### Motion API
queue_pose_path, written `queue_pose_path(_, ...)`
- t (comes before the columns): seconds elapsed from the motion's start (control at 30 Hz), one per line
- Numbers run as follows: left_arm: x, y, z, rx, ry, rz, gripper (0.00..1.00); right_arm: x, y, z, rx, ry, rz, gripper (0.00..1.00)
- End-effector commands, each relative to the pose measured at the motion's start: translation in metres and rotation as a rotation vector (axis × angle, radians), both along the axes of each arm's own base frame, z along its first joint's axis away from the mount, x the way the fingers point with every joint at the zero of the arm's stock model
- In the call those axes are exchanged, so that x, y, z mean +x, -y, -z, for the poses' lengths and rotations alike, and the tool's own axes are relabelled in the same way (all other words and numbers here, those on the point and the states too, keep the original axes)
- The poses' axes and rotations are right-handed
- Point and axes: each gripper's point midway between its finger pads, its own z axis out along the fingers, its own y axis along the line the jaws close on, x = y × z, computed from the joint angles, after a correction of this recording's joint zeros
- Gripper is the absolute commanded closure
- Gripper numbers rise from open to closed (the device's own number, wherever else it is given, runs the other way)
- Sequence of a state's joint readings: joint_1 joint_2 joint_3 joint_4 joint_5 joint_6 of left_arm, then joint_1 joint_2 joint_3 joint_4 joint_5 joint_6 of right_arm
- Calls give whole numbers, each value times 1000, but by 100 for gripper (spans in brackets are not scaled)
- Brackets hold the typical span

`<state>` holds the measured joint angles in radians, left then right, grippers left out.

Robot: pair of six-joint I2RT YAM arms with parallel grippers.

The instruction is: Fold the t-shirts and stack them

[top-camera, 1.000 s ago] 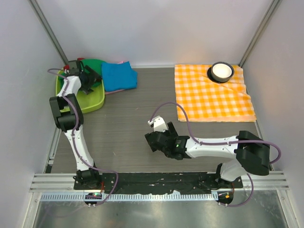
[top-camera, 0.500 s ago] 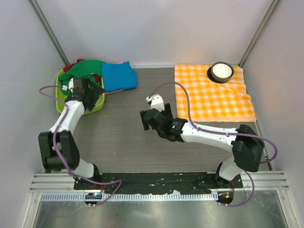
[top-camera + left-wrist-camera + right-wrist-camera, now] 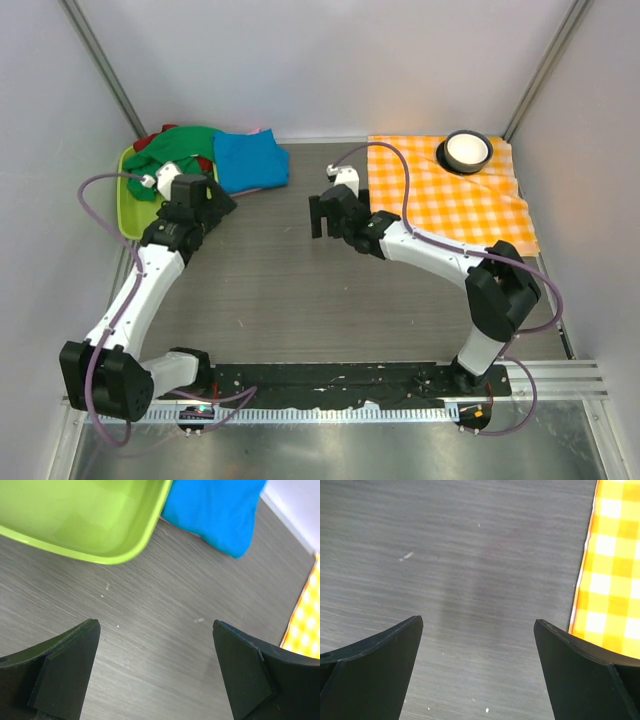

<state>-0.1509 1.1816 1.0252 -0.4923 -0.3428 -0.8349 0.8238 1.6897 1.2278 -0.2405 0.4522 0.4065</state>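
Observation:
A folded bright blue t-shirt (image 3: 250, 160) lies at the back of the table, with a pink t-shirt's edge (image 3: 236, 193) showing under it. A green t-shirt (image 3: 182, 142) and a red one (image 3: 150, 138) lie bunched in the lime bin (image 3: 127, 208). My left gripper (image 3: 212, 203) is open and empty over bare table just right of the bin. In the left wrist view the gripper (image 3: 155, 623) faces the bin (image 3: 85, 520) and the blue t-shirt (image 3: 215, 510). My right gripper (image 3: 320, 215) is open and empty over the table's middle; the right wrist view (image 3: 478, 621) shows bare table between its fingers.
An orange-and-white checked cloth (image 3: 450, 200) lies at the back right with a dark bowl (image 3: 466, 150) on its far edge. Its edge shows in the right wrist view (image 3: 615, 555) and in the left wrist view (image 3: 305, 620). Walls enclose the table.
My left gripper has come out of the bin and moved up and nearer over the table. My right gripper has swung farther back, toward the checked cloth's left edge.

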Motion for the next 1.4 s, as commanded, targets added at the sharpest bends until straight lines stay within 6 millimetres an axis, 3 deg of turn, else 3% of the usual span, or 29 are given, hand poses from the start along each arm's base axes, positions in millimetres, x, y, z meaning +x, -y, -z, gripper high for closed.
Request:
queue_pose_path(0.0, -11, 21, -21, 126, 5, 126, 0, 22, -15, -45, 134, 57, -31, 0)
queue_pose_path(0.1, -18, 40, -18, 165, -1, 182, 0, 32, -7, -59, 177, 60, -18, 0)
queue_pose_path(0.17, -24, 56, -12, 202, -13, 228, 0, 36, 13, -59, 125, 55, 61, 0)
queue_pose_path(0.3, -26, 83, -6, 234, 11, 284, 0, 46, 36, -83, 71, 138, 134, 0)
queue_pose_path(0.43, -27, 109, 9, 231, 3, 335, 0, 68, 30, -99, 71, 166, 113, 0)
queue_pose_path(0.47, -27, 112, 11, 229, 6, 333, 0, 78, 24, -85, 59, 138, 101, 1)
queue_pose_path(0.5, -26, 116, 12, 229, 13, 335, 0, 92, 15, -100, 96, 155, 85, 0)
queue_pose_path(0.53, -28, 120, 15, 233, 11, 345, 0, 101, 9, -96, 116, 129, 61, 0)
queue_pose_path(0.57, -28, 120, 15, 235, 15, 338, 0, 113, -2, -72, 101, 89, 43, 0)
queue_pose_path(0.6, -29, 122, 17, 226, 17, 336, 0, 128, -13, -93, 140, 126, 34, 0)
queue_pose_path(0.67, -31, 123, 20, 224, 14, 339, 0, 140, -39, -87, 198, 91, -37, 0)
queue_pose_path(0.7, -31, 123, 20, 221, 23, 336, 0, 157, -56, -86, 229, 95, -51, 0)
queue_pose_path(0.8, -35, 118, 28, 211, 25, 312, 0, 173, -102, -71, 339, 56, -156, 0)
queue_pose_path(0.83, -39, 116, 38, 216, 10, 314, 0, 179, -113, -75, 389, 70, -170, 0)
queue_pose_path(0.93, -44, 109, 45, 207, 22, 291, 0, 186, -148, -77, 539, 89, -287, 0)
queue_pose_path(0.97, -44, 108, 45, 200, 32, 281, 0, 180, -161, -79, 613, 65, -340, 0)
queue_pose_path(1.0, -46, 107, 47, 201, 36, 283, 0, 186, -168, -79, 668, 89, -359, 0)
queue_pose_path(1.07, -48, 103, 48, 205, 42, 274, 0, 179, -181, -83, 782, 67, -425, 0)
queue_pose_path(1.1, -48, 103, 49, 208, 45, 277, 0, 181, -185, -99, 841, 125, -468, 0)
queue_pose_path(1.27, -49, 102, 50, 221, 43, 285, 0, 173, -199, -98, 977, 151, -564, 0)
queue_pose_path(1.3, -49, 103, 52, 220, 42, 289, 0, 171, -200, -107, 1018, 172, -586, 0)
queue_pose_path(1.37, -48, 104, 54, 218, 41, 291, 0, 170, -203, -100, 1051, 184, -606, 0)
